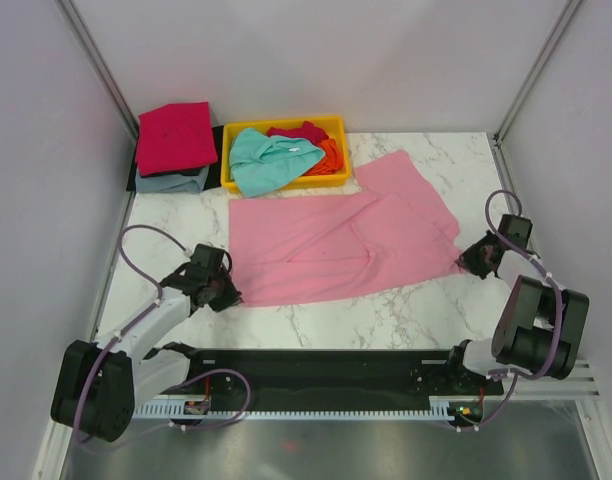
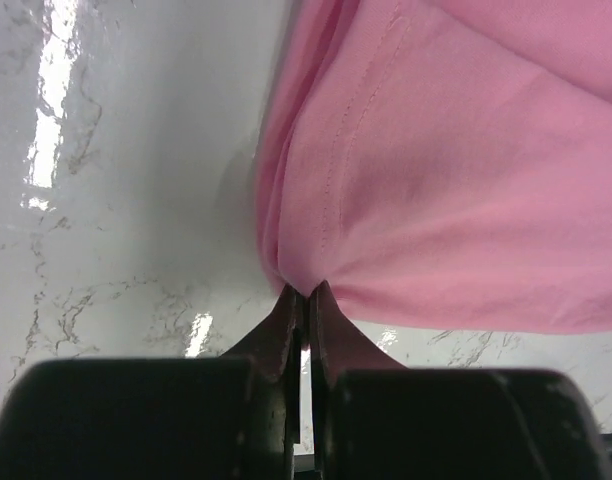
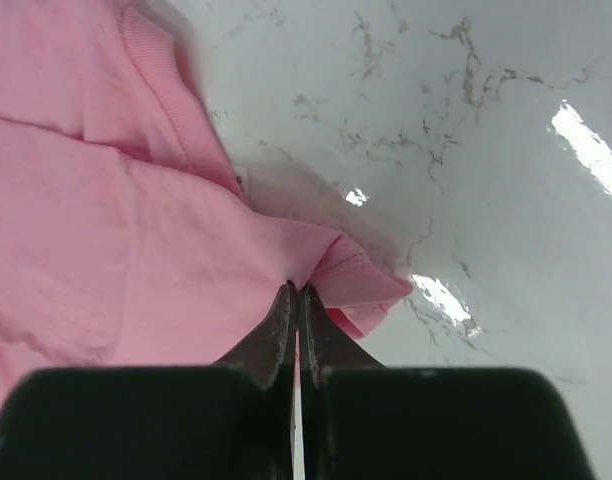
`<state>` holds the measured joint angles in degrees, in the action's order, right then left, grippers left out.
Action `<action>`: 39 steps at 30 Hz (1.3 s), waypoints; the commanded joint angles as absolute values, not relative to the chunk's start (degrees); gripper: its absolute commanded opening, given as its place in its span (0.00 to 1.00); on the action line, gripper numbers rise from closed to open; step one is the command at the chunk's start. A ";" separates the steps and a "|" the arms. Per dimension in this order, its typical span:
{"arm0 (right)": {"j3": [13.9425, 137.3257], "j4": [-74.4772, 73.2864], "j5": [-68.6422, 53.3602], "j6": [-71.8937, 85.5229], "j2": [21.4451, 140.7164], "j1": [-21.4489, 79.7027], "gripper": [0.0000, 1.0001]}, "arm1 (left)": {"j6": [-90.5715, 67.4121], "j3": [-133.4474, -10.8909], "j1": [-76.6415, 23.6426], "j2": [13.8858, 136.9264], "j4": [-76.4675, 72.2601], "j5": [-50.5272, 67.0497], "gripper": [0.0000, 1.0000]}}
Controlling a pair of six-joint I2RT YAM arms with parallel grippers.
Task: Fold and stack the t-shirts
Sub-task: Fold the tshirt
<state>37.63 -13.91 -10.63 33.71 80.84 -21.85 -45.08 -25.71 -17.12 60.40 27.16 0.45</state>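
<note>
Both arms grip the light pink t-shirt (image 1: 336, 245), which lies spread across the middle of the marble table (image 1: 386, 315). The left gripper (image 1: 222, 293) is pinched fully shut on the shirt's lower-left corner. The right gripper (image 1: 473, 262) is pinched just as tightly on a stitched edge at the shirt's right end. Each wrist view shows the cloth gathered into a small peak at the fingertips.

The step looks like the start of a fold. It should go best if both arms rise together and keep the cloth lightly taut between them. They can then carry the near edge toward the top of the frame so the edges meet squarely. Both bites are shallow, so a sudden tug could pull the fabric free.

The shirt is soft and matte, and it does not lie flat. One flap angles out toward the upper right, and long creases run through the middle. A folded crimson t-shirt (image 1: 176, 135) sits at the upper left. A teal t-shirt (image 1: 266, 160) lies heaped in the yellow tray (image 1: 331, 122).
</note>
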 commanded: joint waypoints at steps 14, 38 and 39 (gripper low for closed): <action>32.44 -33.83 1.05 39.11 49.66 -25.75 0.00 | -47.98 -32.88 -17.23 47.73 37.88 -3.08 0.03; 65.13 -25.74 -8.56 35.78 77.25 -12.24 0.94 | -30.07 -49.66 -17.23 41.48 46.86 -4.22 0.84; 69.48 -25.84 -8.26 33.51 81.52 -9.08 0.94 | -29.45 -49.22 -17.23 41.57 45.89 -4.31 0.84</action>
